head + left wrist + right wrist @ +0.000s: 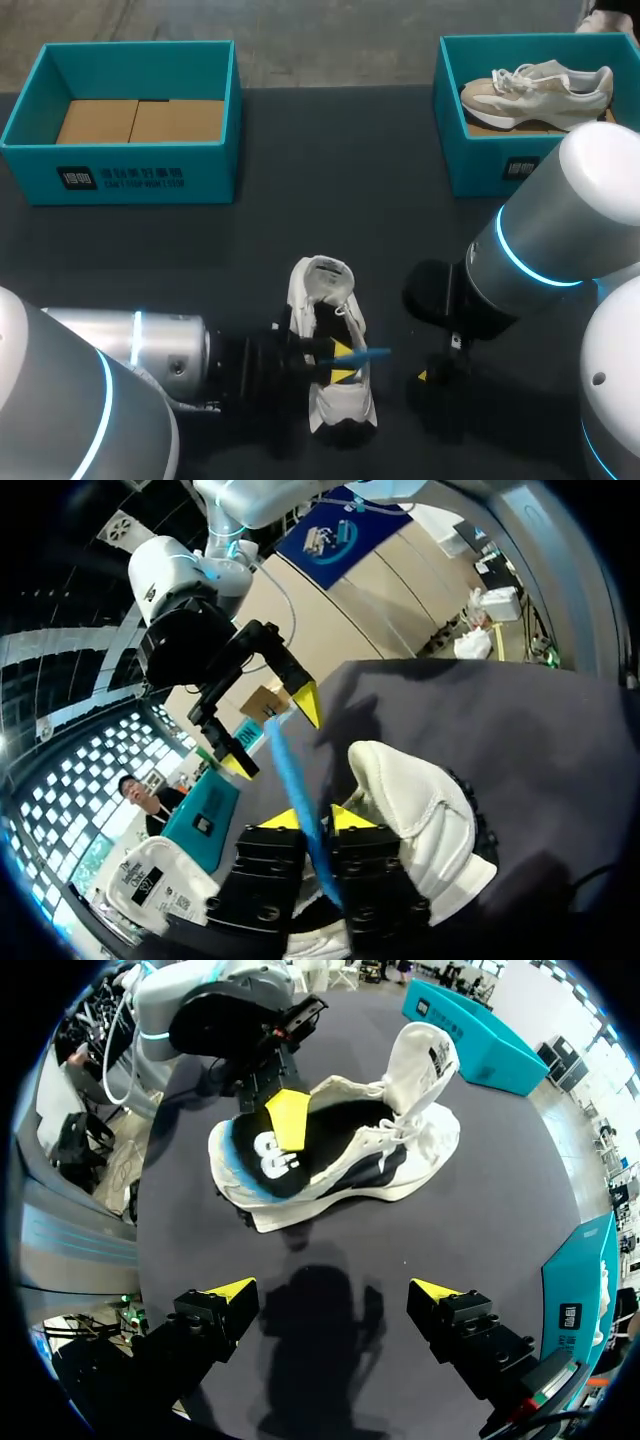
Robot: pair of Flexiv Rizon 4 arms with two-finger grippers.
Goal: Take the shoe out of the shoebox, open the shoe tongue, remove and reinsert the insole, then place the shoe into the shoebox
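Note:
A white shoe [322, 300] lies on the dark table near its front edge, with the tongue [425, 1055] pulled up. My left gripper [342, 363] comes in from the left over the shoe's opening and is shut on the blue-edged insole [368, 354]. In the left wrist view the insole's thin edge [290, 770] runs between the yellow tips of that gripper [305, 820], beside the shoe [420, 810]. The insole [265, 1160] sits partly in the shoe [400, 1150]. My right gripper [333, 1290] hangs open just right of the shoe [440, 375], holding nothing.
A teal shoebox [120, 175] with a cardboard insert stands at the back left. Another teal shoebox [480, 160] at the back right holds a beige shoe [535, 88]. Bare dark table lies between the boxes and the white shoe.

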